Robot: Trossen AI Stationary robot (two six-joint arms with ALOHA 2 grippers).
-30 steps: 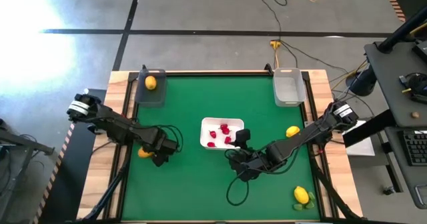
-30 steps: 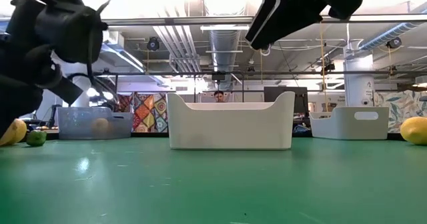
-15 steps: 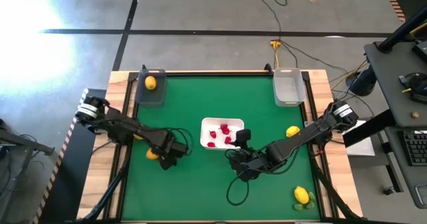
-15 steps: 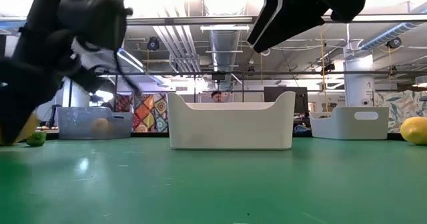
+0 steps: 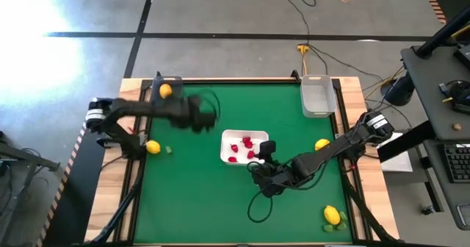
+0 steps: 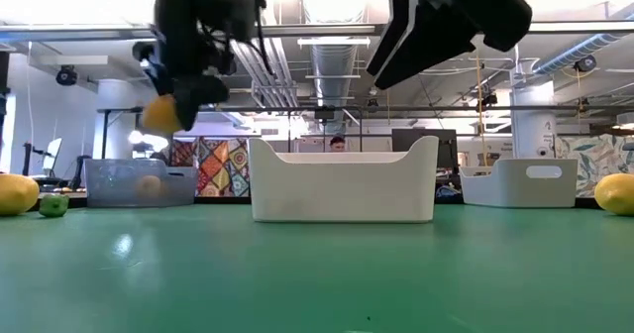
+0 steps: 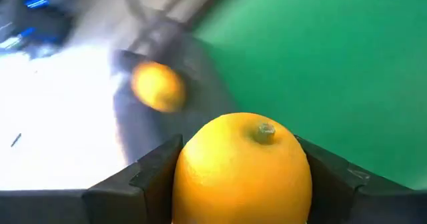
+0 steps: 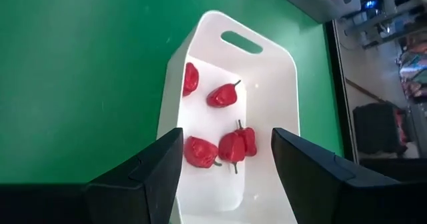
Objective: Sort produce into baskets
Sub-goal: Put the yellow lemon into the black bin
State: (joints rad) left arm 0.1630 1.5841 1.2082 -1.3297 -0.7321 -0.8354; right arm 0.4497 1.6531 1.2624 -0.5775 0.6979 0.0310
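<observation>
My left gripper (image 5: 192, 119) hangs above the table's far left part, shut on an orange citrus fruit (image 7: 243, 167), also seen in the low view (image 6: 158, 113). Ahead of it stands the dark bin (image 5: 165, 100) with an orange (image 5: 166, 90) inside. A lemon (image 5: 153, 147) and a small green piece (image 5: 167, 150) lie on the table at the left. My right gripper (image 8: 227, 184) is open above the near side of the white tray (image 5: 229, 153), which holds several red pieces (image 8: 223, 95). My left gripper pinches the citrus fruit between its two fingers, one finger (image 7: 150, 181) on each side of its round body (image 7: 193, 177). The stem nub (image 7: 265, 129) faces away from the wrist. The fruit is lifted clear of the table, and the fingers slant downward.
The clear bin (image 5: 318, 96) stands at the far right corner. A lemon (image 5: 322, 145) lies right of the tray, another lemon (image 5: 332, 215) with a green piece (image 5: 327, 227) near the right front corner. Cables trail from both arms over the green mat.
My left gripper has taken the citrus fruit up off the table's left near part. It has risen and swung toward the far edge and the dark bin, turning as it went. The lemon and green piece that it stood over now lie uncovered. My right gripper has kept still.
</observation>
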